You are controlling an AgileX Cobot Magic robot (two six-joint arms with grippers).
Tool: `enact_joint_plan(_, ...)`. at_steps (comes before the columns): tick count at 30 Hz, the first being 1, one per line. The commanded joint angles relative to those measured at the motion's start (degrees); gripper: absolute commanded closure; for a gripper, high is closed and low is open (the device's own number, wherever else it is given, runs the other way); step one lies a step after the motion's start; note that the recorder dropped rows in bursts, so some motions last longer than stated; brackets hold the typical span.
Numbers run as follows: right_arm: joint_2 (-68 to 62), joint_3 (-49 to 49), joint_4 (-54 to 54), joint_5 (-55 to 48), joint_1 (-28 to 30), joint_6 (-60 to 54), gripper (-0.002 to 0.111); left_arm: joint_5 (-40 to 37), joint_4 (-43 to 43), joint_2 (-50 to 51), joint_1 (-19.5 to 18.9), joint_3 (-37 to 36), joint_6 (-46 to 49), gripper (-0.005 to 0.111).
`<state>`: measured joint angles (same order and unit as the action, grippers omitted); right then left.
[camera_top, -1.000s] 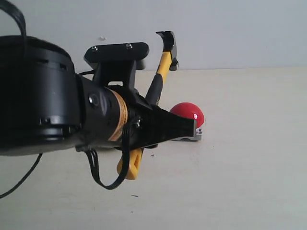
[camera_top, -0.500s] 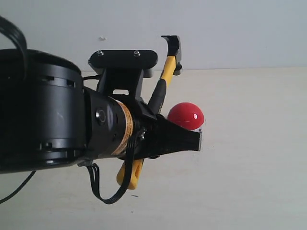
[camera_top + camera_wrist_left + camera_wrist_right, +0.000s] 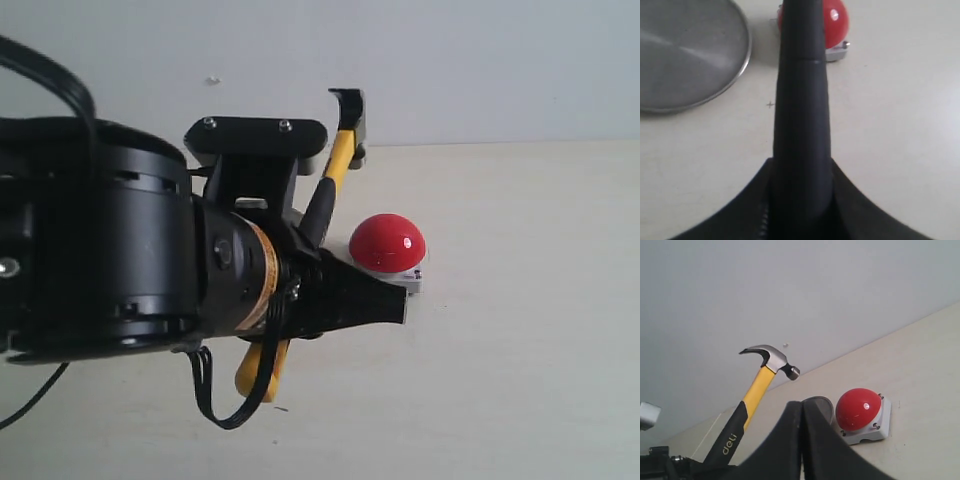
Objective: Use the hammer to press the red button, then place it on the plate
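Note:
The hammer has a dark head, a yellow neck and a black grip, and its head is raised, apart from the button. My left gripper is shut on its black grip, which runs up between the jaws. The red button sits on its grey base just beyond that gripper's fingertips and is half hidden behind the hammer's handle in the left wrist view. The silver plate lies on the table beside the button. My right gripper is shut and empty, facing the hammer, the button and the plate's rim.
The left arm's bulky black wrist fills the left of the exterior view, with a cable loop hanging under it. A pale wall stands behind the cream table.
The left wrist has rolled and its fingertip has sunk a little beside the button. The hammer's head swung slightly right, then back left. The button has not moved.

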<state>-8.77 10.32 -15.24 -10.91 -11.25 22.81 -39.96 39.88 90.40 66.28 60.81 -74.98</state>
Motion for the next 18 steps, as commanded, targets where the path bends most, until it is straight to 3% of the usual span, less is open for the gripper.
enact_joint_plan(1,0.2,-0.3,0.1,0.8,-0.1,-0.2,0.108,4.7,2.6,2.6,0.0,0.8,-0.9,0.107)
enact_joint_plan(3,0.2,-0.3,0.1,0.8,-0.1,-0.2,0.108,7.7,3.5,5.1,-0.4,1.1,-2.1,0.107)
enact_joint_plan(11,0.2,-0.3,0.1,0.8,-0.1,-0.2,0.108,7.3,3.5,9.3,-0.7,3.5,-2.0,0.107)
enact_joint_plan(18,0.2,-0.3,0.1,0.8,-0.1,-0.2,0.108,-2.4,2.9,6.3,-0.7,14.3,5.8,0.107)
